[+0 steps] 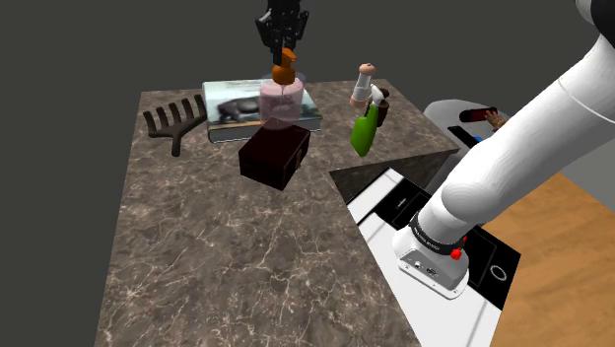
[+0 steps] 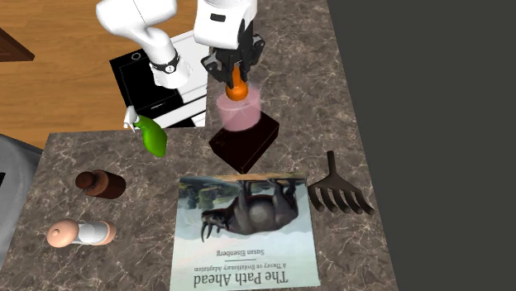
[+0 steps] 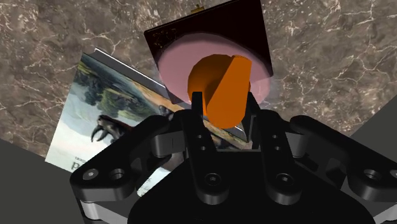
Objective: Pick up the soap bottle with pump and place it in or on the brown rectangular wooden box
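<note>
The soap bottle (image 1: pixel 280 102) has a translucent pink body and an orange pump head (image 1: pixel 285 67). My black gripper (image 1: pixel 283 47) is shut on that pump head from above, and the bottle hangs upright under it. Straight below stands the dark brown box (image 1: pixel 275 156) on the marble top. In the second exterior view the gripper (image 2: pixel 236 73) holds the bottle (image 2: pixel 239 112) over the box (image 2: pixel 244 142). Whether the bottle's base touches the box I cannot tell. In the wrist view the fingers (image 3: pixel 198 105) clasp the pump (image 3: pixel 219 86), with the box (image 3: pixel 248 25) behind it.
A picture book (image 2: pixel 248 231) lies flat just beyond the box. A dark rake-like fork (image 2: pixel 339 192) lies beside the book. A green bottle (image 1: pixel 363 133), a small brown jar (image 2: pixel 101 183) and a white bottle (image 2: pixel 80 233) sit near the counter's edge. A stove (image 1: pixel 414 197) adjoins the counter.
</note>
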`<state>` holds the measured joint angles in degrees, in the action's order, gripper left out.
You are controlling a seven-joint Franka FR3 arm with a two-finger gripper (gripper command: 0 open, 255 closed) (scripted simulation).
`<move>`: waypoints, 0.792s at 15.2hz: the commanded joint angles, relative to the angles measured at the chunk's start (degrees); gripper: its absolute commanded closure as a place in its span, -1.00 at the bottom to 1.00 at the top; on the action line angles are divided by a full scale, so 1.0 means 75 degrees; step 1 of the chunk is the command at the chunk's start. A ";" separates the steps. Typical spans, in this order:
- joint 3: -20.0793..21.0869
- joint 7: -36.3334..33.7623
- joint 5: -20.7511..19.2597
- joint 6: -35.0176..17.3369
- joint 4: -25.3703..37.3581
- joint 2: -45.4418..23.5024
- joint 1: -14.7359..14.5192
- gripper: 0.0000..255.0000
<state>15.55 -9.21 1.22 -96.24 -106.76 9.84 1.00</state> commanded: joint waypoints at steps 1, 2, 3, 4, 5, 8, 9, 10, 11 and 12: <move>0.0002 0.0000 0.0009 -0.0206 -0.0229 0.0032 -0.0004 1.00; 0.0004 0.0000 0.0012 -0.0309 -0.0339 0.0039 -0.0006 1.00; 0.0006 -0.0001 0.0014 -0.0412 -0.0447 0.0044 -0.0007 1.00; 0.0008 -0.0002 0.0015 -0.0515 -0.0553 0.0047 -0.0009 1.00; 0.0010 -0.0003 0.0016 -0.0618 -0.0657 0.0048 -0.0011 1.00; 0.0018 -0.0008 0.0018 -0.0926 -0.0958 0.0042 -0.0016 1.00; 0.0021 -0.0011 0.0018 -0.1028 -0.1056 0.0036 -0.0017 1.00; 0.0024 -0.0014 0.0017 -0.1131 -0.1151 0.0029 -0.0019 1.00; 0.0027 -0.0017 0.0016 -0.1233 -0.1245 0.0020 -0.0020 1.00; 0.0031 -0.0020 0.0014 -0.1335 -0.1337 0.0010 -0.0022 1.00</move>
<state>15.75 -9.34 1.32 -105.42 -115.99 9.90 0.86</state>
